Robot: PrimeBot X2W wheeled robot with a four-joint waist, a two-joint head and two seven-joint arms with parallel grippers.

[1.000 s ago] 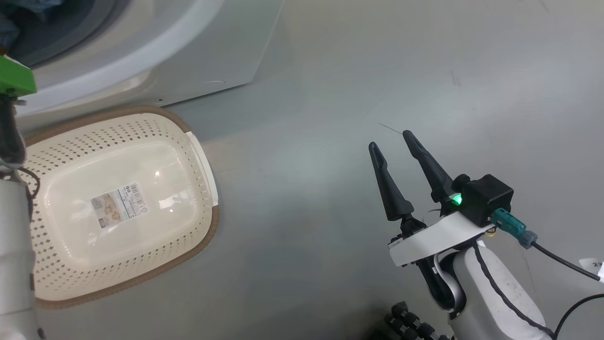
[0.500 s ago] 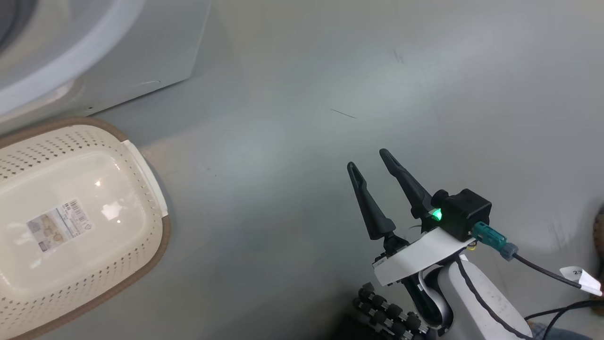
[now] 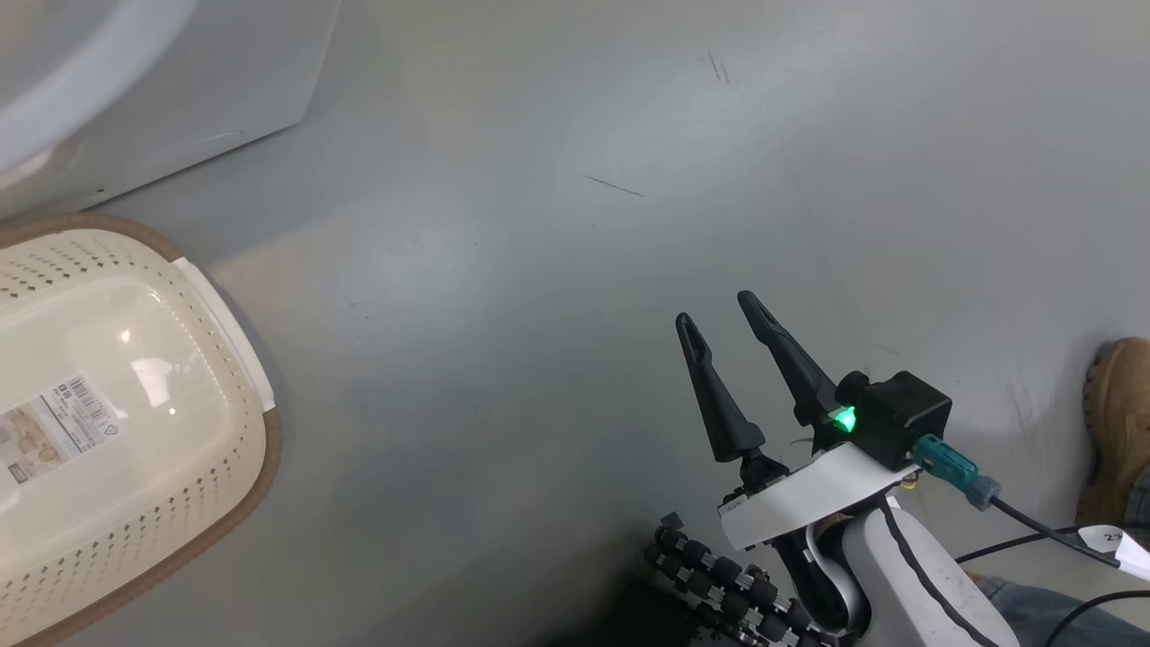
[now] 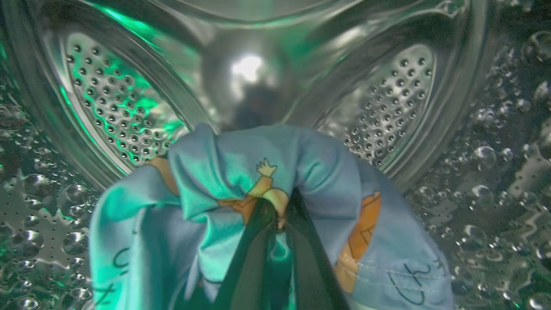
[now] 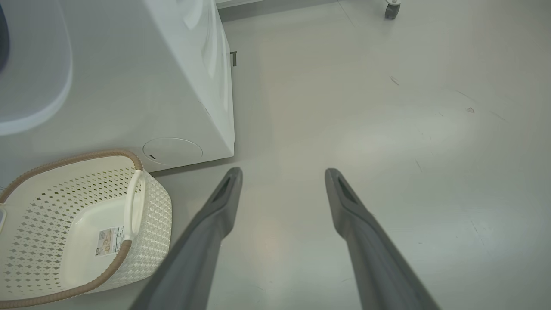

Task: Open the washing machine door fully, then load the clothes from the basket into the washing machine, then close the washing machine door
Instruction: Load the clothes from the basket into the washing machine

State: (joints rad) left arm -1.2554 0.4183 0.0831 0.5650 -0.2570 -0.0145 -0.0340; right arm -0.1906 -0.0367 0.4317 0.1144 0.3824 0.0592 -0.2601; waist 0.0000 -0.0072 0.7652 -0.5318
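Deep inside the perforated steel drum [image 4: 116, 99] of the washing machine [image 5: 129, 94], our left jaws are clamped together on the clothes [image 4: 206, 172]. We see a bunch of light-blue fabric printed with orange-brown figures. It is gathered at the tips of the two dark fingers [image 4: 254, 262] and drapes down on both sides of them. It hangs in front of the drum's back wall, and green light tints its left side and the steel beside it. We cannot tell whether the cloth touches the bottom of the drum.

Out over the grey floor [image 3: 539, 270], our right jaws stand wide apart and hold nothing. Their long fingers [image 3: 719, 404] point up the head view, well apart from the basket [image 3: 268, 440]. A green lamp [image 3: 844, 420] glows on the black block at the wrist, and a dark cable [image 3: 1042, 523] runs off to the right.

We find the basket on the floor just beside the machine's lower front corner. The right wrist view shows its perforated cream walls, brown rim, one white handle [image 5: 131, 202] and a label sticker [image 5: 107, 241] on its bare bottom. At the right edge of the head view stands a person's brown shoe [image 3: 1119, 422].
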